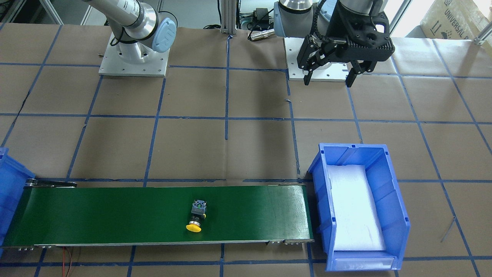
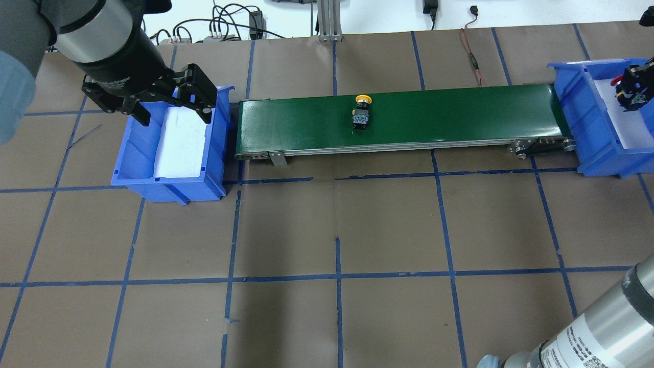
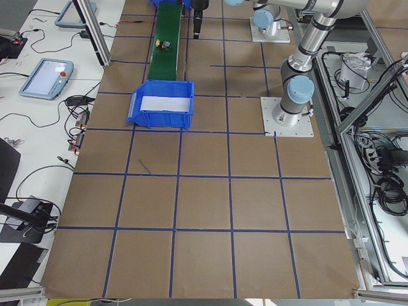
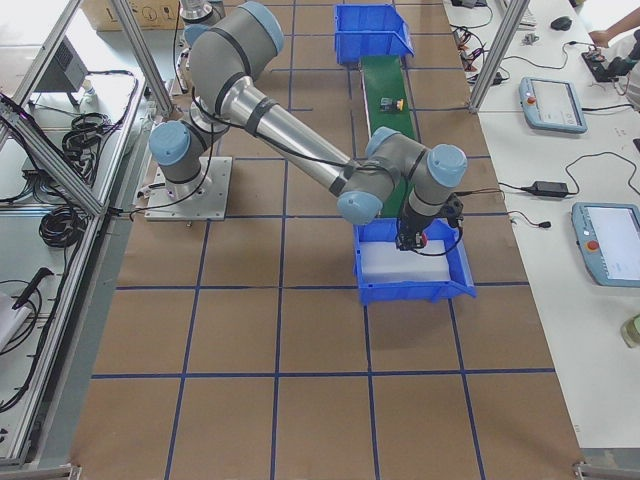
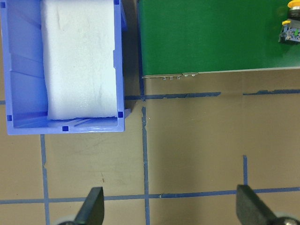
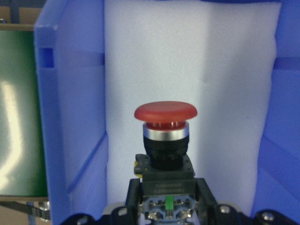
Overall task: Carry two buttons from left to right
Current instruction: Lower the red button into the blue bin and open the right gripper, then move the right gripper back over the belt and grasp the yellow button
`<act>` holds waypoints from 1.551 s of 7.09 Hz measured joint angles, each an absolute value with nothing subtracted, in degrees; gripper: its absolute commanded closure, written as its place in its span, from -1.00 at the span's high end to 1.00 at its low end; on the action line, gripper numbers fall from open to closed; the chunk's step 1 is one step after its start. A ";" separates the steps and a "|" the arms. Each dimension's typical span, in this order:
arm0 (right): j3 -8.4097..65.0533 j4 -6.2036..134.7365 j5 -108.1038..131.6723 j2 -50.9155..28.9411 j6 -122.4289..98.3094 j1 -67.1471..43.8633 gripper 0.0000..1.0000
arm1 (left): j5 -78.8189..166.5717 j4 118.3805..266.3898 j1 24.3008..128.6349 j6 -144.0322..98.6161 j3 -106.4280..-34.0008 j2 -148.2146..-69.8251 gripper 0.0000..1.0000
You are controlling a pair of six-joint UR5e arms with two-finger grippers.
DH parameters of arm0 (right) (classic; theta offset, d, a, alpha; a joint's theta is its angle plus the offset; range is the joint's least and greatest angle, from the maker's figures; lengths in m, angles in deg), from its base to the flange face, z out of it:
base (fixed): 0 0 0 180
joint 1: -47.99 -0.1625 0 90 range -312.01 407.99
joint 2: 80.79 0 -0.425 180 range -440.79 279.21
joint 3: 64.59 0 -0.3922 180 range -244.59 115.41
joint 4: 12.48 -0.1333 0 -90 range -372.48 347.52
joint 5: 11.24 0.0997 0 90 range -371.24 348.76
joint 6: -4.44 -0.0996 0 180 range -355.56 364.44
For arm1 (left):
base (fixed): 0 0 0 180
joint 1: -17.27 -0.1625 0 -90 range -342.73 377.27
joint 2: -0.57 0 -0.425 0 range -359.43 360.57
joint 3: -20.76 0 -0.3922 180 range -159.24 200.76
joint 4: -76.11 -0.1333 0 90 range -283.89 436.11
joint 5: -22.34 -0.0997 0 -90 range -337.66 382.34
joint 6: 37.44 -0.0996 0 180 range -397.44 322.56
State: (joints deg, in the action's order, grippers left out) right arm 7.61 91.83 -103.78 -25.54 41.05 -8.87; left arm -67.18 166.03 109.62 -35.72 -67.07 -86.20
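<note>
The yellow button (image 1: 196, 215) lies on its side in the middle of the green conveyor belt (image 1: 115, 215); it also shows in the overhead view (image 2: 361, 112) and at the top right of the left wrist view (image 5: 291, 23). The red button (image 6: 165, 126) is held by its black body in my right gripper (image 2: 631, 92), cap pointing away, over the white foam of the right blue bin (image 2: 577, 112). My left gripper (image 2: 173, 110) is open and empty, high above the table beside the left blue bin (image 2: 168, 179); its fingertips (image 5: 93, 208) show over bare table.
The left bin (image 1: 399, 215) holds only white foam. The right bin (image 1: 7, 181) stands at the belt's other end. Brown paper with blue tape lines covers the table. Both arm bases (image 1: 134, 57) stand on the robot's side.
</note>
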 measured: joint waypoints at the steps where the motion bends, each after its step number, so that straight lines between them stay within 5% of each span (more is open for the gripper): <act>1: 7.40 93.61 -104.26 -27.24 41.10 -8.56 -0.68 | -67.31 166.19 109.58 -35.81 -66.51 -86.86 1.00; 2: 7.19 94.55 -104.82 -28.40 41.17 -8.03 -0.58 | -67.41 166.23 109.68 -36.11 -66.41 -87.10 1.00; 3: 7.10 94.95 -105.07 -29.04 41.21 -7.73 -0.09 | -67.52 166.26 109.76 -36.26 -66.46 -86.95 1.00; 4: 7.04 94.96 -105.34 -29.25 41.05 -7.61 0.63 | -67.60 166.28 109.79 -36.27 -66.50 -86.72 1.00; 5: 6.96 94.65 -105.38 -29.30 40.67 -7.55 0.99 | -67.62 166.28 109.81 -36.22 -66.69 -86.43 1.00; 11: 1.43 83.53 -104.96 -27.51 40.11 -8.47 1.00 | -67.80 166.38 109.74 -36.28 -66.82 -86.34 1.00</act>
State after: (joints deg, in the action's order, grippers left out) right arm 1.43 83.53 -104.96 -27.51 40.11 -8.47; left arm -67.80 166.38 109.74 -36.28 -66.82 -86.34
